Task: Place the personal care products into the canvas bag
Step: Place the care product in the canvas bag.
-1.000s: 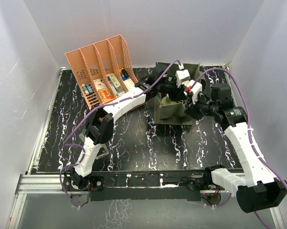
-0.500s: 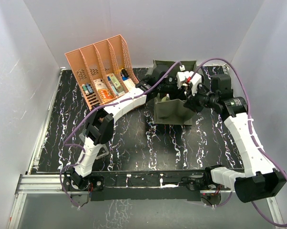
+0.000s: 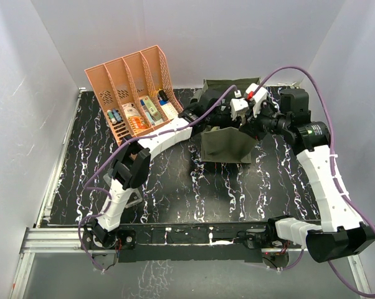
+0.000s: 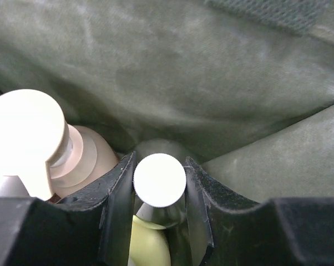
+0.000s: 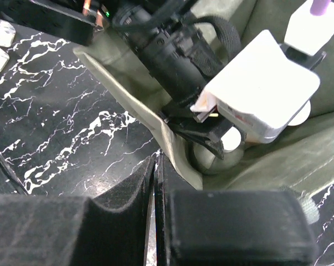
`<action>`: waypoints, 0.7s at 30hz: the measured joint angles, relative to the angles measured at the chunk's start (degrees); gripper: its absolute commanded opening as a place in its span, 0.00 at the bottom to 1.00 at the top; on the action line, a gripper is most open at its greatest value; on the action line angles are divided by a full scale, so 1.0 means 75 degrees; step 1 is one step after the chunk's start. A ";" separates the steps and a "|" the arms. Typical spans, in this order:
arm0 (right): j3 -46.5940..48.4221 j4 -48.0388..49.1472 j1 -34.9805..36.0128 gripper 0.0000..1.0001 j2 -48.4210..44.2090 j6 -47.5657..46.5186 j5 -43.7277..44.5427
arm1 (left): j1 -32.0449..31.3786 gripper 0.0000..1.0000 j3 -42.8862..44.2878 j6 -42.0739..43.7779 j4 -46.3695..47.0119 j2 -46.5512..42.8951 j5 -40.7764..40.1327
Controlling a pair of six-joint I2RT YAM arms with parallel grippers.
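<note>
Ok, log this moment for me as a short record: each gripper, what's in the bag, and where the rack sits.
left gripper: inside the canvas bag, closed on the yellow white-capped bottle at its cap
right gripper: shut, apparently pinching the bag's near rim
also in bag: tan pump bottle, left of the held bottle in the left wrist view
rack: salmon-orange, back left, apart from the bag, small boxes in its slots
stage: bottle not yet released

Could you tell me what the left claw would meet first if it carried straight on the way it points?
Most likely the bag's inner wall, just beyond the bottle the claw grips, though depth is unclear.
</note>
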 measured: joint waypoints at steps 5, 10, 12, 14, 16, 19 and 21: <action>0.0058 0.0050 0.0006 0.08 -0.0061 0.0058 -0.0137 | -0.0017 0.00 -0.0326 -0.0020 0.0300 0.0003 -0.0067; 0.0032 0.0050 0.0006 0.08 -0.0102 0.0058 -0.0134 | -0.0017 0.01 -0.0367 0.0052 0.0306 0.0006 -0.0044; 0.0032 0.0058 0.0006 0.08 -0.0152 0.0064 -0.0125 | -0.0020 0.06 -0.0405 0.0117 0.0309 0.0006 -0.0023; 0.0023 0.0143 0.0006 0.08 -0.0233 0.0114 -0.0105 | -0.0020 0.08 -0.0420 0.0175 0.0289 0.0006 -0.0003; 0.0023 0.0242 0.0006 0.08 -0.0300 0.0160 -0.0058 | -0.0020 0.12 -0.0420 0.0195 0.0251 0.0006 0.0006; 0.0017 0.0361 0.0006 0.08 -0.0379 0.0187 0.0064 | -0.0020 0.20 -0.0420 0.0207 0.0181 0.0006 -0.0003; -0.0009 0.0405 0.0006 0.08 -0.0414 0.0198 0.0140 | -0.0020 0.25 -0.0417 0.0204 0.0152 0.0006 -0.0017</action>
